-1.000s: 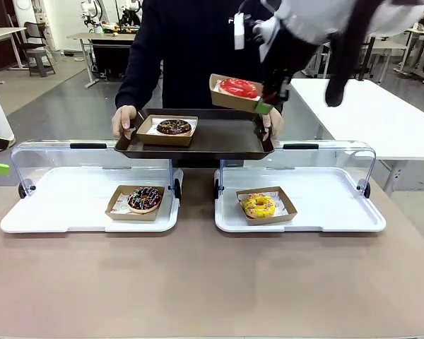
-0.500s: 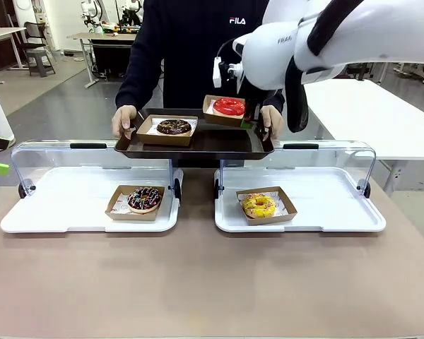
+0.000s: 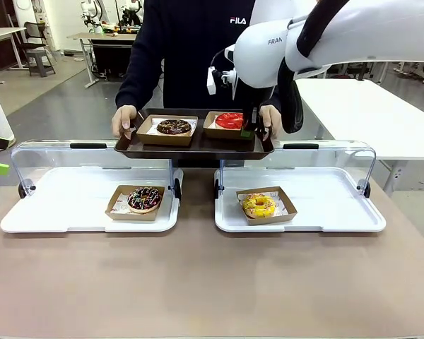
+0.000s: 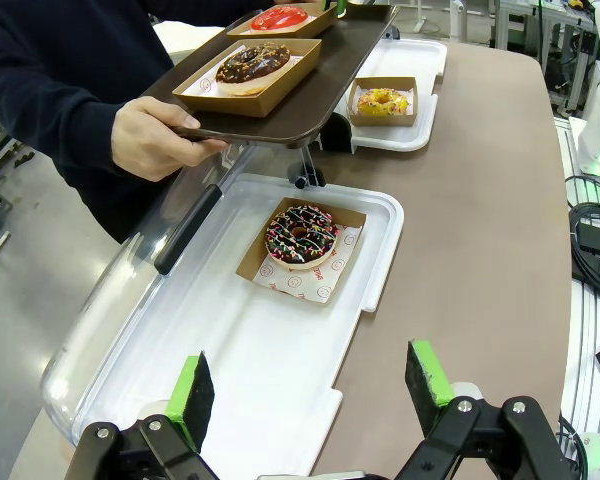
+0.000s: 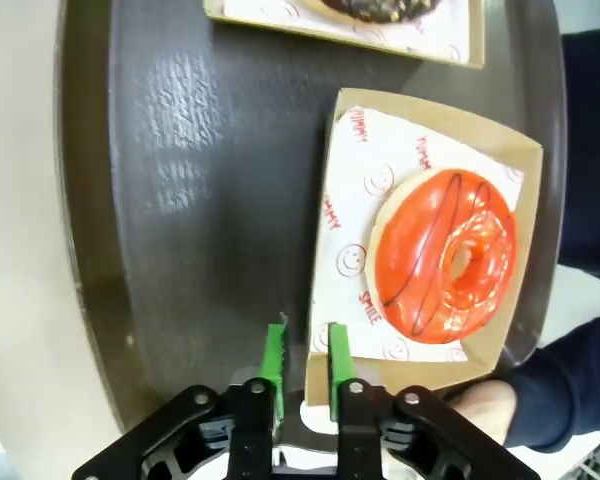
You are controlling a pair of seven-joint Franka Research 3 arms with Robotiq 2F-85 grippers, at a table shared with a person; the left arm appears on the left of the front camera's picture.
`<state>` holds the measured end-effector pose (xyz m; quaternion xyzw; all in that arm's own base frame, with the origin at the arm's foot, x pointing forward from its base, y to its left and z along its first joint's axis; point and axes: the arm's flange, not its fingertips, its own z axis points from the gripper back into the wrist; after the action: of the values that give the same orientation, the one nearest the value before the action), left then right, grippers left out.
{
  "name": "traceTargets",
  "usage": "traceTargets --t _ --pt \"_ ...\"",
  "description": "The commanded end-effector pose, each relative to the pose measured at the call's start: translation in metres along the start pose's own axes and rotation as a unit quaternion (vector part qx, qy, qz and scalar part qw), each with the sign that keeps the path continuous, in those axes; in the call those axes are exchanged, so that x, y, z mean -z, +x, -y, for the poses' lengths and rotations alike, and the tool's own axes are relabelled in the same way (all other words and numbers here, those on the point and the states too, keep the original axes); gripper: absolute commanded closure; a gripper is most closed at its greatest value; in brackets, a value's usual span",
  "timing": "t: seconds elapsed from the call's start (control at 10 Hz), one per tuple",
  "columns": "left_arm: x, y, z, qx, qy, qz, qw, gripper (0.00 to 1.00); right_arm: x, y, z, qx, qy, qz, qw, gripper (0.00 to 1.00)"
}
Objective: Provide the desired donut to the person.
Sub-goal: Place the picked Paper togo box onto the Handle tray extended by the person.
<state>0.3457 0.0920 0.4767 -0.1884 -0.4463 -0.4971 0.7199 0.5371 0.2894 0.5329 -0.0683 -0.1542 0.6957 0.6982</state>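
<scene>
The person (image 3: 191, 49) in the dark FILA sweatshirt stands across the table and holds a dark tray (image 3: 198, 145) with both hands. On its right half lies a red-glazed donut (image 3: 230, 120) in a brown paper box (image 5: 420, 115). My right gripper (image 5: 305, 365) is down at that box's near edge, its green pads closed to a narrow gap around the box wall. A chocolate donut (image 3: 174, 126) sits in its own box on the tray's left half. Over the near rim of the left white tray, my left gripper (image 4: 305, 390) hangs open with nothing in it.
Two white display trays (image 3: 56, 212) (image 3: 332, 212) with raised clear lids lie on the brown table. The left one holds a sprinkled chocolate donut (image 3: 144, 198), the right one a yellow donut (image 3: 258, 205). The person's fingers (image 5: 480, 410) grip the dark tray close to my right gripper.
My right arm has brought the red donut's box down from the air onto the right half of the person's tray. The left arm has stayed still.
</scene>
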Motion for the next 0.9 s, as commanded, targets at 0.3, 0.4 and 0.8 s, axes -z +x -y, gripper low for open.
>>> traceTargets --t 0.3,0.4,0.8 --pt "-0.0009 0.0007 -0.0004 -0.006 -0.001 0.008 1.000 0.00 -0.0189 -0.0090 0.0010 -0.012 0.042 0.029 0.999 0.05" --pt "-0.0009 0.0007 -0.0004 -0.006 -0.001 0.008 1.000 0.00 -0.0197 -0.0097 0.0009 -0.008 0.047 0.028 0.998 0.00" --pt "-0.0009 0.0007 -0.0004 -0.006 -0.001 0.008 1.000 0.00 -0.0215 -0.0076 -0.0002 -0.010 0.063 0.037 0.997 0.00"
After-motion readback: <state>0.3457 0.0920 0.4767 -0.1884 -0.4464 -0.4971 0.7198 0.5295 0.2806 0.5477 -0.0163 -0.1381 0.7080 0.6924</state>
